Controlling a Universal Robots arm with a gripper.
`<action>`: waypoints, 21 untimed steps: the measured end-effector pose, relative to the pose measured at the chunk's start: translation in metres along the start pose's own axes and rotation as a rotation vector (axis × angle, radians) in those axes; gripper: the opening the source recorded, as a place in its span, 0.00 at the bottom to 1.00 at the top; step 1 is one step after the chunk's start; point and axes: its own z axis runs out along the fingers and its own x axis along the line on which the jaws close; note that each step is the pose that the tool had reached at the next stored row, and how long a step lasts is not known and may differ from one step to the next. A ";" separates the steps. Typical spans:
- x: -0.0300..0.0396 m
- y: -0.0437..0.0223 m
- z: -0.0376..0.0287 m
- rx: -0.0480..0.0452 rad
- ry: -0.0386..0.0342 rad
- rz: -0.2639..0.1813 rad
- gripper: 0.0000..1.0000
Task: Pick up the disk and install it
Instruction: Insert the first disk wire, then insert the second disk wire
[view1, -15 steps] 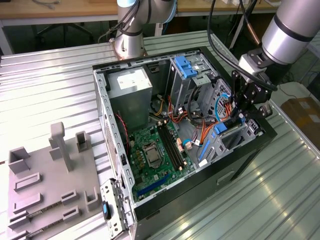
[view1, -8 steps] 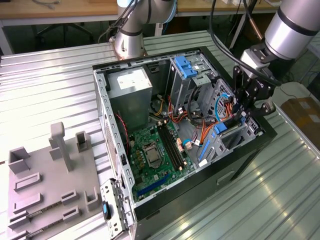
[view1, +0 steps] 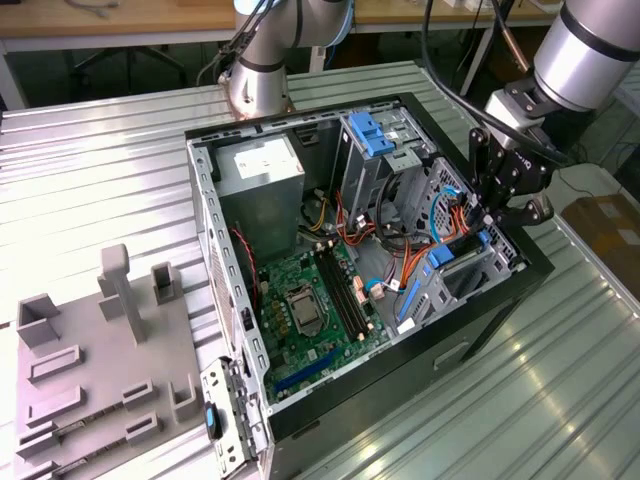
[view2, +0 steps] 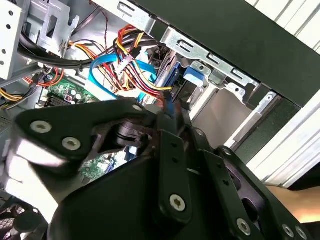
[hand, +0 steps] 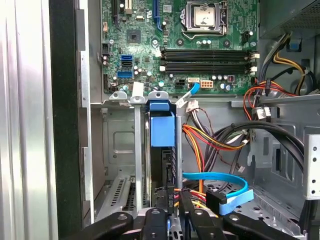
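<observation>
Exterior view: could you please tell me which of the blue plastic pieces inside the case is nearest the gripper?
The blue tab in the drive cage right beside the gripper; the blue bracket sits further off, near the power supply.

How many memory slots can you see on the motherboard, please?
4. The long black memory slots lie side by side in one row on the green motherboard, right beside the processor socket. None seems hidden.
</observation>
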 end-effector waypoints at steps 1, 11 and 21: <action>0.0000 0.0000 0.0000 0.0000 -0.0005 0.000 0.11; 0.0000 0.0000 0.0000 0.0000 -0.0030 0.000 0.11; -0.0109 -0.0099 0.0005 -0.0002 0.0001 0.000 0.11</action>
